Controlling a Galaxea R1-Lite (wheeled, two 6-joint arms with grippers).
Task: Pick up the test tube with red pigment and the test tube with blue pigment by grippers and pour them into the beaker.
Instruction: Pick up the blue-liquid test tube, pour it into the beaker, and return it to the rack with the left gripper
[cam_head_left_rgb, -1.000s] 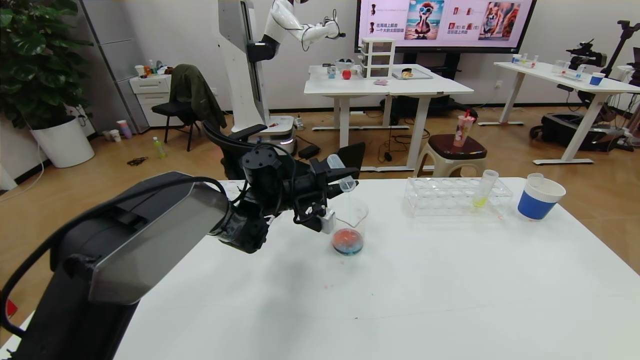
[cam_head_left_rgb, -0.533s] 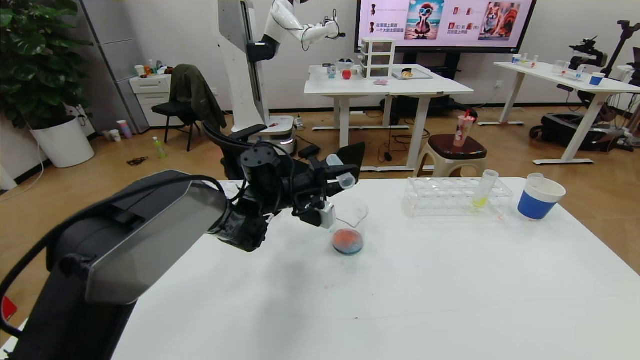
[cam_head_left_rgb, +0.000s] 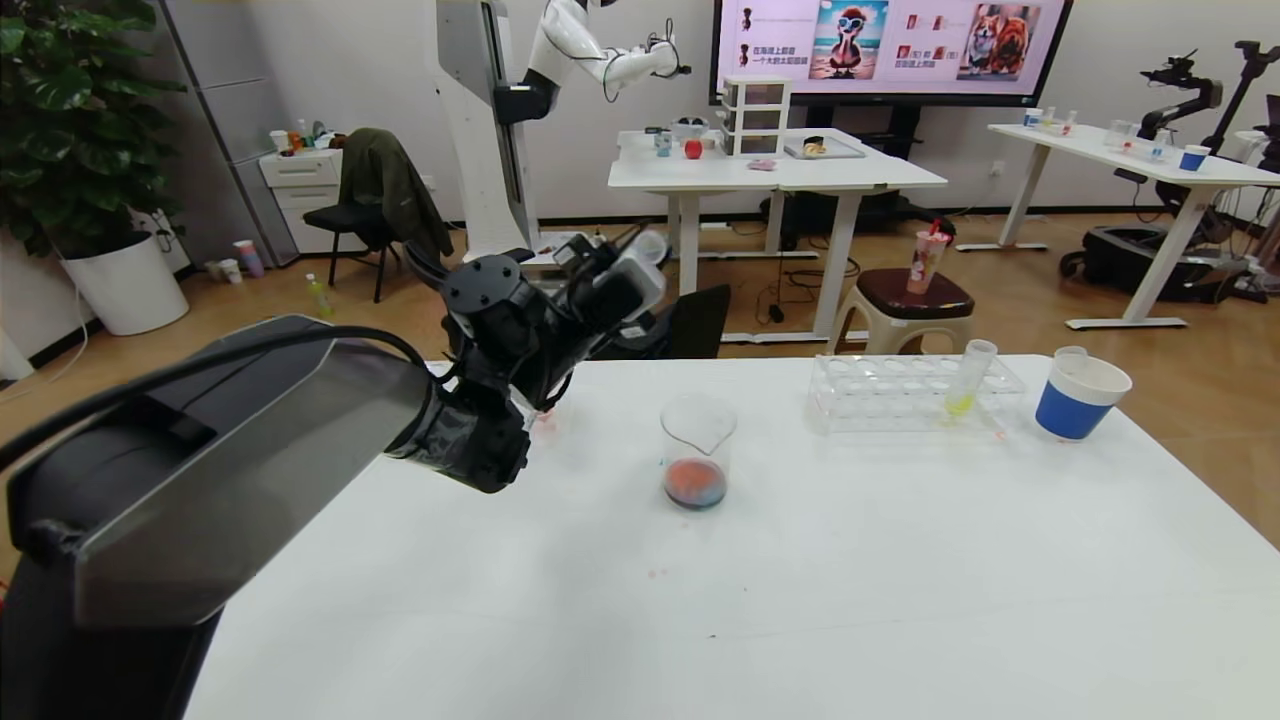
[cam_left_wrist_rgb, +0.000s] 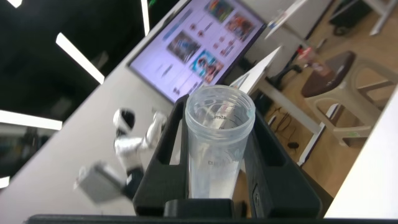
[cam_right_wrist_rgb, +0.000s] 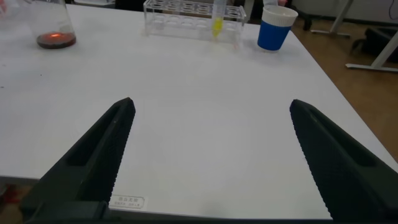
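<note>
— What's your left gripper (cam_head_left_rgb: 622, 268) holding, up off the table (cam_head_left_rgb: 800, 580) at the left?

— My fingers (cam_left_wrist_rgb: 168, 180) are clamped on an emptied test tube (cam_left_wrist_rgb: 214, 149), mouth up, presumably so nothing drips.

— And the beaker (cam_head_left_rgb: 697, 450)?

— Mid-table, right of that hand, red-orange liquid with a bluish edge pooled inside; both pigments look poured.

— Further right?

— A rack (cam_head_left_rgb: 915, 392) with a yellow-green tube (cam_head_left_rgb: 968, 378), then a paper cup (cam_head_left_rgb: 1082, 397). My right gripper (cam_right_wrist_rgb: 211, 155) hangs low, jaws spread wide, empty.
</note>
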